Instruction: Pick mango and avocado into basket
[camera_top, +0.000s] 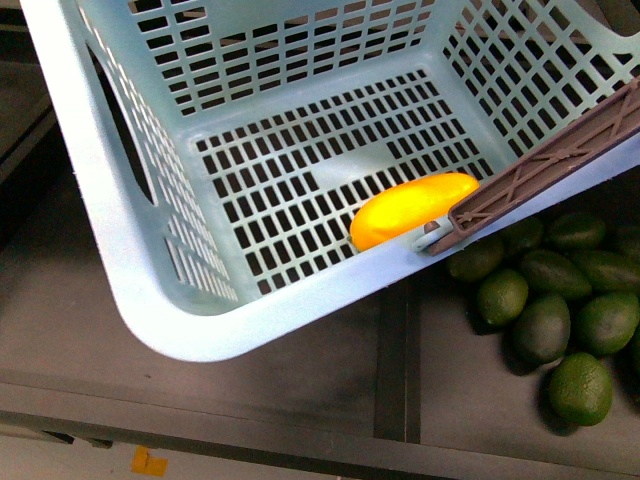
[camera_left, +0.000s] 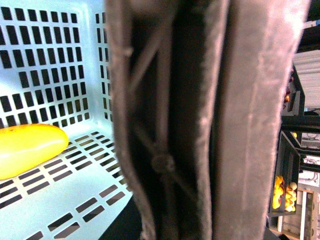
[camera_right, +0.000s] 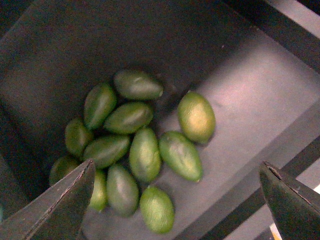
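The light teal basket (camera_top: 150, 290) hangs tilted and fills most of the front view. A yellow-orange mango (camera_top: 412, 208) lies on its slotted bottom against the near wall, and it also shows in the left wrist view as the mango (camera_left: 27, 149). My left gripper is shut on the basket's brown handle (camera_left: 200, 120), which blocks that view, so the fingers are hidden. Several dark green avocados (camera_top: 540, 325) lie in a pile on the shelf to the right of the basket. My right gripper (camera_right: 177, 162) hovers open above the avocados (camera_right: 145, 152), touching none.
The fruit lies on a dark grey shelf (camera_top: 300, 360) split by a black divider (camera_top: 395, 360). The handle (camera_top: 545, 165) juts over the avocado compartment. A raised black rim (camera_right: 280, 30) bounds that compartment. Distant racks of yellow fruit (camera_left: 280, 192) show behind the handle.
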